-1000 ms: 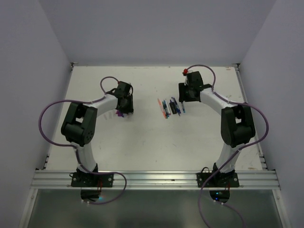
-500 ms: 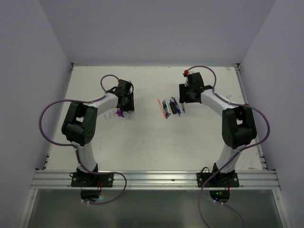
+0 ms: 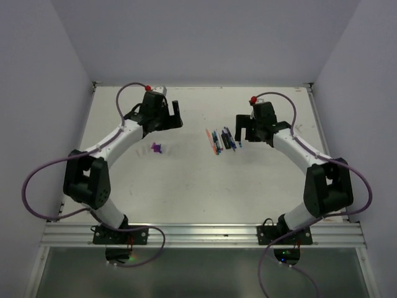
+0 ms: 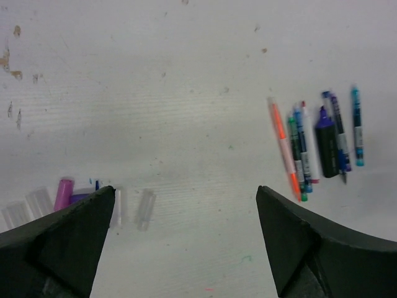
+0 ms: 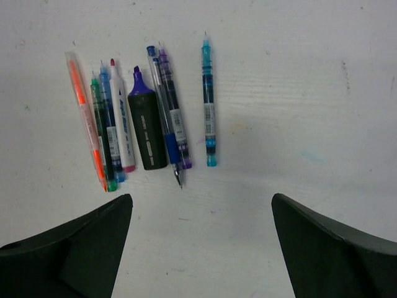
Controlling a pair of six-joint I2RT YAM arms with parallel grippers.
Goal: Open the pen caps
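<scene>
Several pens (image 5: pixel 146 118) lie side by side, their tips bare: orange, green, blue, white, a stubby black marker with a purple tip (image 5: pixel 146 133), and a teal pen (image 5: pixel 209 105). From above, the pens (image 3: pixel 223 139) sit at the table's middle right. Loose pen caps lie to the left: a purple cap (image 4: pixel 63 193) and clear caps (image 4: pixel 146 209); from above the clear caps show only faintly. My left gripper (image 3: pixel 165 120) (image 4: pixel 185 208) hovers open behind the caps, holding nothing. Just right of the pens, my right gripper (image 3: pixel 251 132) (image 5: pixel 201 208) hangs open and empty.
The white table (image 3: pixel 198 186) is walled on three sides, with a metal rail (image 3: pixel 198 234) along its near edge. Purple cables (image 3: pixel 37 180) loop out from both arms. More clear caps (image 4: pixel 37 202) lie partly hidden by my left finger.
Both grippers have opened wide. The left arm stretched out and its gripper drew back off the purple cap toward the far side. The right gripper shifted slightly right and nearer.
</scene>
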